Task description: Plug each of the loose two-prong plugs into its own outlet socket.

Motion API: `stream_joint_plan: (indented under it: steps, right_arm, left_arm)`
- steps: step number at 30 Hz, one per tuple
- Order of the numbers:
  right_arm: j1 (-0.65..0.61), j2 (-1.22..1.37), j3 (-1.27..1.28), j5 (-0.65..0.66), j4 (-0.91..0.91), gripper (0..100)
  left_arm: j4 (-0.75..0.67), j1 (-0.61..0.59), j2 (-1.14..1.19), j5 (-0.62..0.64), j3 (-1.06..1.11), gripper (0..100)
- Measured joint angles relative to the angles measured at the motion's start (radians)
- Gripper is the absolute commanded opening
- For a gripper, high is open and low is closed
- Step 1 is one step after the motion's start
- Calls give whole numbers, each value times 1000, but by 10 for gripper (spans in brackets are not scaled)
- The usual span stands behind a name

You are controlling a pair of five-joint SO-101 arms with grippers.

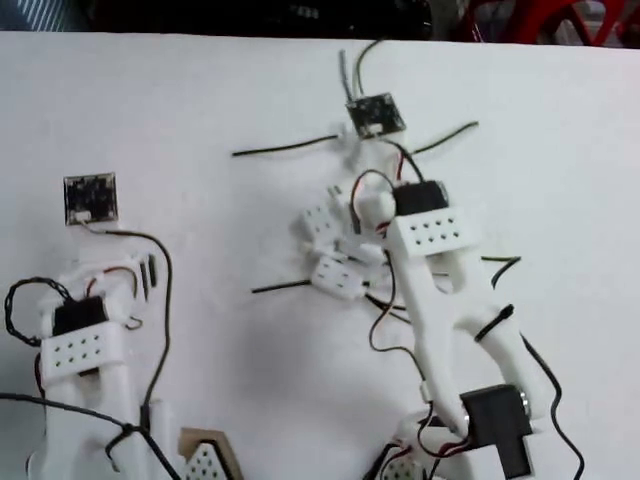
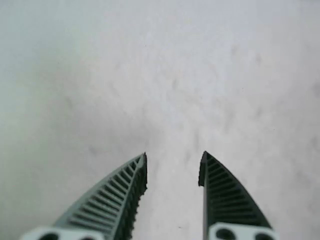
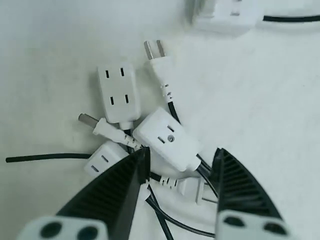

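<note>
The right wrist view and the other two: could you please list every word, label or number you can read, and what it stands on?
None can be read.
The white outlet socket and the loose plug show no print.
The dark square card and the second dark card carry a pattern too blurred to read.

The left arm [image 1: 80,350] sits drawn back close to its base, and the left gripper [image 2: 172,165] points downward with its two fingers parted. The right arm [image 1: 440,300] is stretched well forward from its base, and the right gripper [image 3: 180,159] hangs low, fingers spread apart.
</note>
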Motion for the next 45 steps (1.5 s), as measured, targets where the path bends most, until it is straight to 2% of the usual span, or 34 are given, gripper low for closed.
stream_joint_plan:
  steps: [16, 18, 24, 26, 35, 42, 45]
  right_arm:
    - [41, 0, 196, 3, -15, 197]
    - [44, 0, 196, 58, -15, 197]
    - [46, 0, 196, 367, 61, 197]
    - [46, 0, 196, 416, 87, 197]
    - [46, -46, 203, 560, 180, 197]
    - [46, -281, 287, 577, 204, 197]
    - [46, -342, 373, 577, 150, 197]
  left_arm:
    - [-9, 0, 0, 0, 0, 177]
    - [-9, 0, 0, 0, 0, 177]
    - [-9, 0, 0, 0, 0, 177]
    - [-9, 0, 0, 0, 0, 177]
    - [-9, 0, 0, 0, 0, 177]
    - [-9, 0, 0, 0, 0, 177]
    - [-9, 0, 0, 0, 0, 177]
